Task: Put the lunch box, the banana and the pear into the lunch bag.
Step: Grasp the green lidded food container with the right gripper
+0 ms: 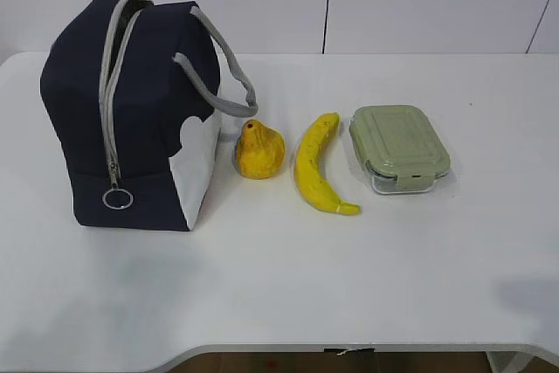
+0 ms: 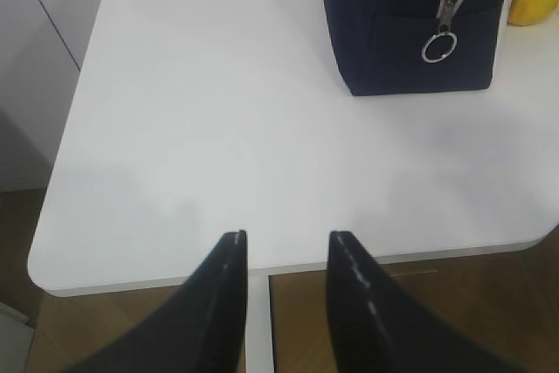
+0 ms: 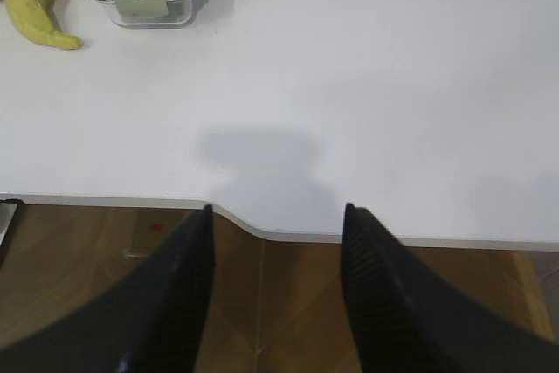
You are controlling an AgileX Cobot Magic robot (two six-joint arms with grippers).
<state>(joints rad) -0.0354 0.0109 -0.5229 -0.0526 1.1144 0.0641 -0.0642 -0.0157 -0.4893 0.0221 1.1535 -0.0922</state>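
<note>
Both claws sat nearest the wrist cameras, held back over the table's near edge with nothing between the jaws. Left gripper [image 2: 286, 242] was parted, released, empty, above the near left edge of the white table [image 2: 218, 128]. Right gripper [image 3: 278, 212] was spread wider, also released and empty, above the near right edge. Neither showed in the exterior view, so both looked parked off the work area, probably a start pose.

Outward from the left claw: the lunch bag [image 1: 131, 120] stood upright at far left, navy with a white lower panel, grey handles draped toward the pear. Its zipper [image 1: 110, 102] ran down the near face to the ring pull [image 1: 117, 199] low down; the top looked slightly gaped, but how far it was open could not be told. Standing upright likely kept the mouth reachable from above.

Right of the bag, just beside its white panel, sat the pear [image 1: 259, 151], stem end up. Next right lay the banana [image 1: 318, 166], flat, curved, tip pointing near-right. Furthest right was the lunch box [image 1: 400, 147], flat, green lid on, near the banana but apart from it. Items were laid in a row, apart, likely for clean separate picks. Nothing packed yet; the bag probably needed opening first.
</note>
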